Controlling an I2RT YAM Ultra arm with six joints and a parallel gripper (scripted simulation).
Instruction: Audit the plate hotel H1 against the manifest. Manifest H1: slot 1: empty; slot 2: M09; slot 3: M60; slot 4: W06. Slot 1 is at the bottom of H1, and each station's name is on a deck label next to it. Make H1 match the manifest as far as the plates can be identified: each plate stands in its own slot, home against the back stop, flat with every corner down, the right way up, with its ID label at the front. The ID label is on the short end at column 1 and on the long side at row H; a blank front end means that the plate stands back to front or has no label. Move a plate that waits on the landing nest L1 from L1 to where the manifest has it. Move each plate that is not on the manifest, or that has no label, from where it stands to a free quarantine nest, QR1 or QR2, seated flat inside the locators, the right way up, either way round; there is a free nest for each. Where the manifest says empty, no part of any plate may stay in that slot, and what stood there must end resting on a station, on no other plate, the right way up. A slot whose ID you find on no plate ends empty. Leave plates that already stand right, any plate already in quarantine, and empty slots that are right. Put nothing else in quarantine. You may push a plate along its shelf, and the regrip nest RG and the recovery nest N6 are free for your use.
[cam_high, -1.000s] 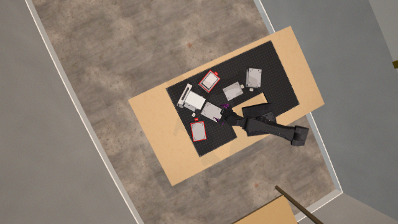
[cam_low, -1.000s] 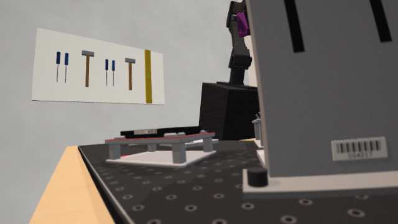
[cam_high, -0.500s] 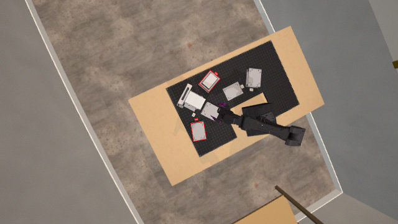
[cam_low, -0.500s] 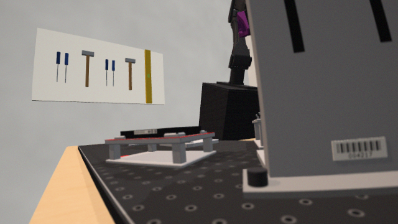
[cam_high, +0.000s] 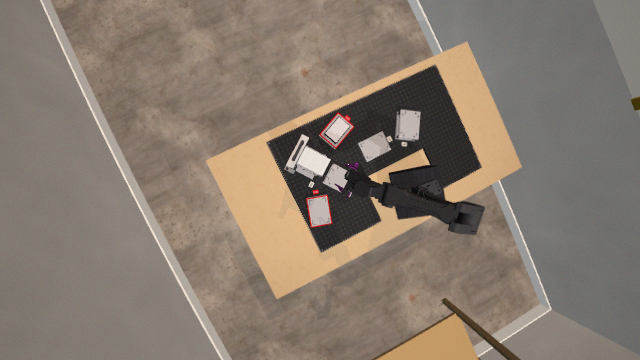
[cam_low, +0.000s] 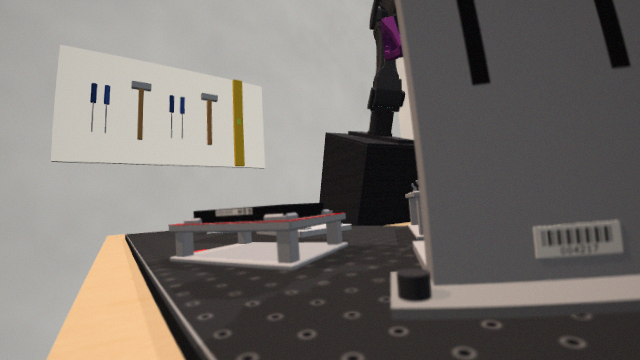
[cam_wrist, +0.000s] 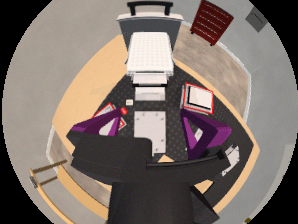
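The plate hotel H1 (cam_high: 295, 167) (cam_wrist: 150, 24) stands at the left of the black deck, and a white well plate (cam_high: 314, 161) (cam_wrist: 149, 52) shows on top of it from above. In the exterior view only its grey side panel (cam_low: 500, 150) with a barcode label shows; the slots and plate IDs are hidden. My gripper (cam_high: 347, 176) (cam_wrist: 150, 111) is open and empty, with its purple fingers spread wide. It hangs over a grey nest (cam_high: 334, 176) (cam_wrist: 149, 121) just in front of the hotel. No plate lies on that nest.
Two red-rimmed quarantine nests stand near the hotel, one (cam_high: 336, 130) (cam_wrist: 198, 98) (cam_low: 260, 224) at the back and one (cam_high: 319, 210) at the front. Two more grey nests (cam_high: 374, 146) (cam_high: 408, 124) lie to the right. The arm's base (cam_high: 465, 216) sits on the right.
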